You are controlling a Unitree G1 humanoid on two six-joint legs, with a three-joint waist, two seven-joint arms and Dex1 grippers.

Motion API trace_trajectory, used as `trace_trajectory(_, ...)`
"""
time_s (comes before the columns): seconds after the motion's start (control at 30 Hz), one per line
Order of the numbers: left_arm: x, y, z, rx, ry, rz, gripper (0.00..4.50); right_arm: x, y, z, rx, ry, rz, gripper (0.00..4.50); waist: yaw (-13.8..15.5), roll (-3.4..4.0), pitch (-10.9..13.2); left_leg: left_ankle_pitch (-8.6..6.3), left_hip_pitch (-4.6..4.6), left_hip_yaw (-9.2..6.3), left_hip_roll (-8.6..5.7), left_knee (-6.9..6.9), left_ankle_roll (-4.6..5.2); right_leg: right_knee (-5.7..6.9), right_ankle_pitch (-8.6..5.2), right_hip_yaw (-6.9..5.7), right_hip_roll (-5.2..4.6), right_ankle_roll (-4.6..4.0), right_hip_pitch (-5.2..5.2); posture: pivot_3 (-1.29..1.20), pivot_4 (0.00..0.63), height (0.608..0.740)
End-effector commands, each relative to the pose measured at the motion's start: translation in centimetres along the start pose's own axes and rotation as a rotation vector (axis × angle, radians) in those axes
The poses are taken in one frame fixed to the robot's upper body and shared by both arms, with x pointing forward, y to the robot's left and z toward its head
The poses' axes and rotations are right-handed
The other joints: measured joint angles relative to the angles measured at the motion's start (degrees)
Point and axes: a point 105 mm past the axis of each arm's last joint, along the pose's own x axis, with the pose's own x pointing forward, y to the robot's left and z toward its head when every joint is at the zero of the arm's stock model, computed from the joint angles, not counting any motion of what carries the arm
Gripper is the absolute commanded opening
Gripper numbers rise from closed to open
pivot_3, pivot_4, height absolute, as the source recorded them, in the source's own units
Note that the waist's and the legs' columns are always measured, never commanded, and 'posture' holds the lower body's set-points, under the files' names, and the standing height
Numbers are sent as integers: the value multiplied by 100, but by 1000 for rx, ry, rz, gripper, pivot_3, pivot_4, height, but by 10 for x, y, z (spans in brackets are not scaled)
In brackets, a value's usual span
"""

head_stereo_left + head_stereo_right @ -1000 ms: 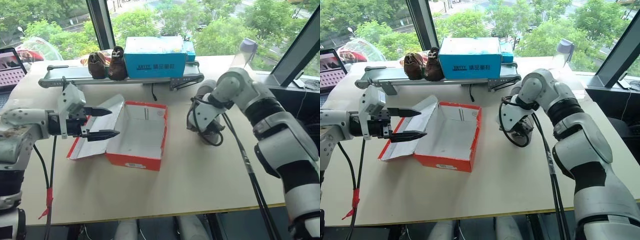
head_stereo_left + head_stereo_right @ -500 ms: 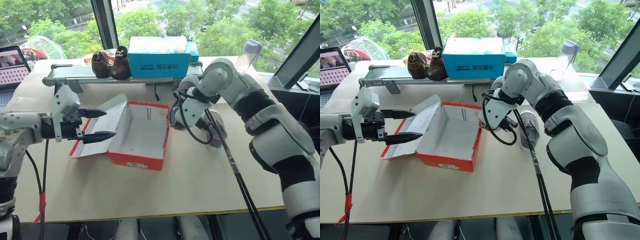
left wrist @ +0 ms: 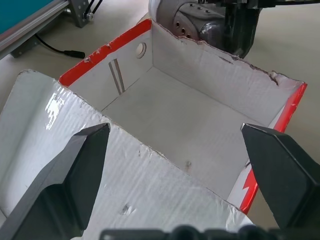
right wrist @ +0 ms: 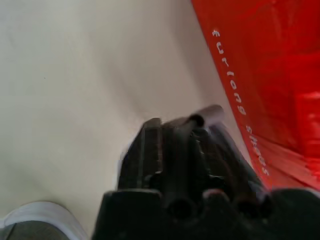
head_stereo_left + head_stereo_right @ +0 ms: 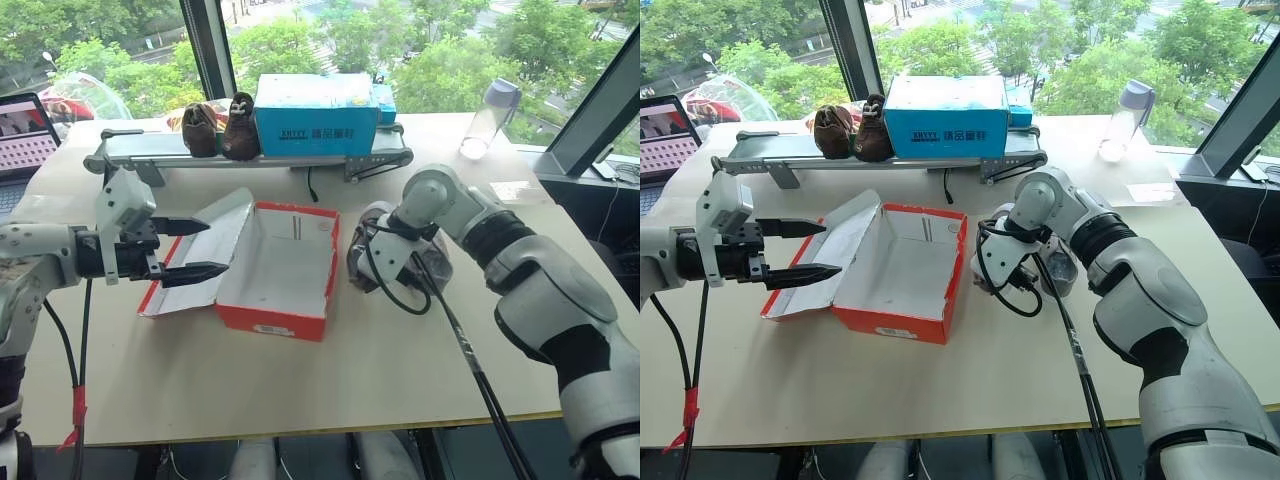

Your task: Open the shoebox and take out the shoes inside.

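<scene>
Shoebox (image 5: 280, 270) sits open mid-table, lid (image 5: 205, 245) folded flat toward the robot's left, white interior bare, so the emptying looks done or nearly so. Left gripper (image 5: 190, 247) hovers level over the lid, fingers spread wide, grasping nothing; probably parked there to keep the lid down and out of the way. In the left wrist view the lid lies just below the fingertips, with the box cavity just ahead of them. Right gripper (image 5: 992, 285) points steeply down just outside the box's right wall, close to the table (image 5: 330, 380). One of the shoes (image 5: 1060, 265) lies on the table just beside that wrist, white sole visible. The right fingers have hold of the other shoe, setting it down beside the box.
</scene>
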Motion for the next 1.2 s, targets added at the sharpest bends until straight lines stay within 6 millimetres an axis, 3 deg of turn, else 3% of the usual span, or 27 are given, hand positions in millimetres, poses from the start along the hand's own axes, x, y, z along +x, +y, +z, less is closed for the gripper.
trace_trajectory(0.03,-8,-1,17,54,-27,-3,4500,-20,-11,3,-11,18,-30,2510,3,0,0,0,1,0,0,0,0,0,0,0,0,0,2,0,150,740)
trace_trajectory(0.2,-8,-8,21,43,-45,-62,4500,-55,-19,1,125,54,-99,4327,10,2,1,0,2,0,-2,2,0,0,-1,0,-1,1,6,0,150,740)
trace_trajectory(0.23,-8,-10,21,42,-48,-70,4500,-64,-22,5,156,40,-124,4470,14,2,1,0,3,0,-1,2,0,-1,-1,-1,-1,1,6,0,150,740)
trace_trajectory(0.33,-8,-11,23,42,-54,-81,4500,-100,-25,21,253,-7,-212,4470,39,2,1,0,0,-1,-2,0,0,-4,-3,-3,-3,1,7,0,150,740)
trace_trajectory(0.47,-6,-10,23,43,-64,-85,4500,-132,-24,31,373,-85,-336,4470,45,1,1,-1,4,0,-1,0,0,-4,-19,-3,-3,21,8,0,150,740)
trace_trajectory(0.57,-5,-11,25,33,-89,-93,4500,-150,-16,28,537,-213,-477,4470,51,0,0,-1,7,0,-1,2,0,-3,-20,-3,-3,22,10,0,150,740)
trace_trajectory(0.7,-8,-13,25,-8,-147,-92,4500,-168,1,13,756,-380,-801,4470,112,-4,-2,-1,9,0,-1,7,0,-10,-19,-6,-5,21,26,0,150,740)
trace_trajectory(0.8,-10,-13,27,-30,-186,-80,4500,-173,14,-4,950,-396,-998,4470,143,-2,-1,-2,6,0,-5,9,1,-8,-17,-5,-9,18,21,0,150,740)
trace_trajectory(0.97,-9,-13,29,-96,-308,-34,4500,-177,61,-37,1255,-408,-1349,4470,172,-3,-2,-2,6,1,-6,6,1,-11,-21,-3,-10,22,25,0,150,740)
trace_trajectory(1.1,-11,-5,22,-189,-428,116,4500,-149,99,-51,1397,-338,-1547,4470,175,-11,-7,-3,10,1,-12,15,4,-11,-22,-2,-16,24,36,0,150,740)
trace_trajectory(1.17,-10,-3,1,-210,-389,229,4500,-135,121,-58,1491,-315,-1714,4470,150,-13,-8,-4,15,1,-12,17,5,-9,-24,1,-16,29,41,0,150,740)
trace_trajectory(1.2,-11,-5,-14,-233,-376,304,4500,-118,136,-57,1511,-246,-1780,4470,144,-12,-12,-4,16,1,-12,13,5,-10,-23,6,-15,31,39,0,150,740)
